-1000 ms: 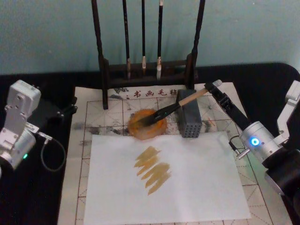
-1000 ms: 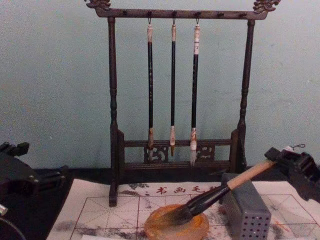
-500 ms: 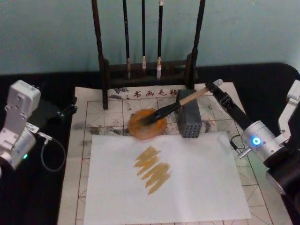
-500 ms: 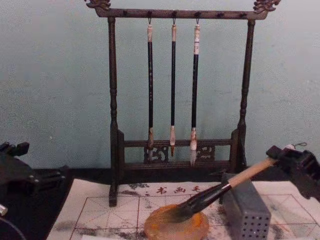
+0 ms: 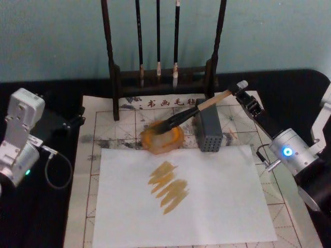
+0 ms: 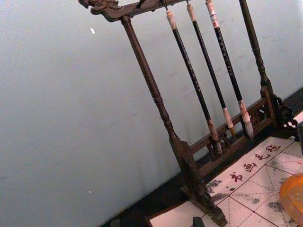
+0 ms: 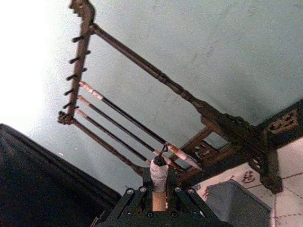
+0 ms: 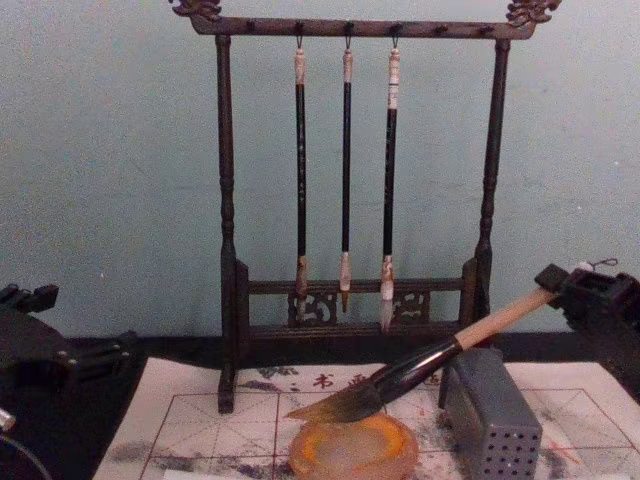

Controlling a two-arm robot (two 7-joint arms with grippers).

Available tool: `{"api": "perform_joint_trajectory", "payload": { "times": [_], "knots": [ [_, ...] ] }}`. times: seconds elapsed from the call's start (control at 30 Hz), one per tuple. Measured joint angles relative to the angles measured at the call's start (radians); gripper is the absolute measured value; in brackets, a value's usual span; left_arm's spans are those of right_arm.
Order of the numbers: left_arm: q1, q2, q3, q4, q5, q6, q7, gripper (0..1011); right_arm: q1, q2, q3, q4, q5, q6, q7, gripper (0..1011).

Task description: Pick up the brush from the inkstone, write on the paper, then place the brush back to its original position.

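Right gripper (image 5: pixel 238 92) clamps brush (image 5: pixel 199 110) end, tip just above inkstone (image 5: pixel 162 138): move steady, clear grey block (image 5: pixel 208 130); left gripper (image 5: pixel 72 122) parked left.

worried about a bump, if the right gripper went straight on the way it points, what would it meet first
Most likely the brush rack. The right gripper, shut on the brush, points toward its right post. Depth is unclear, so it might slip past to the wall.
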State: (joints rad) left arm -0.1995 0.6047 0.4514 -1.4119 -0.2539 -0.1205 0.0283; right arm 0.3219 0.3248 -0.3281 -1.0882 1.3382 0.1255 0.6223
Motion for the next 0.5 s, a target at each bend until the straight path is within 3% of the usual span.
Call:
{"api": "perform_joint_trajectory", "payload": {
  "times": [0.5],
  "knots": [
    [0.000,0.000,0.000,0.000,0.000,0.000,0.000,1001,-0.044,0.091,-0.039,-0.119,0.009,0.012,0.025,181]
  ]
}}
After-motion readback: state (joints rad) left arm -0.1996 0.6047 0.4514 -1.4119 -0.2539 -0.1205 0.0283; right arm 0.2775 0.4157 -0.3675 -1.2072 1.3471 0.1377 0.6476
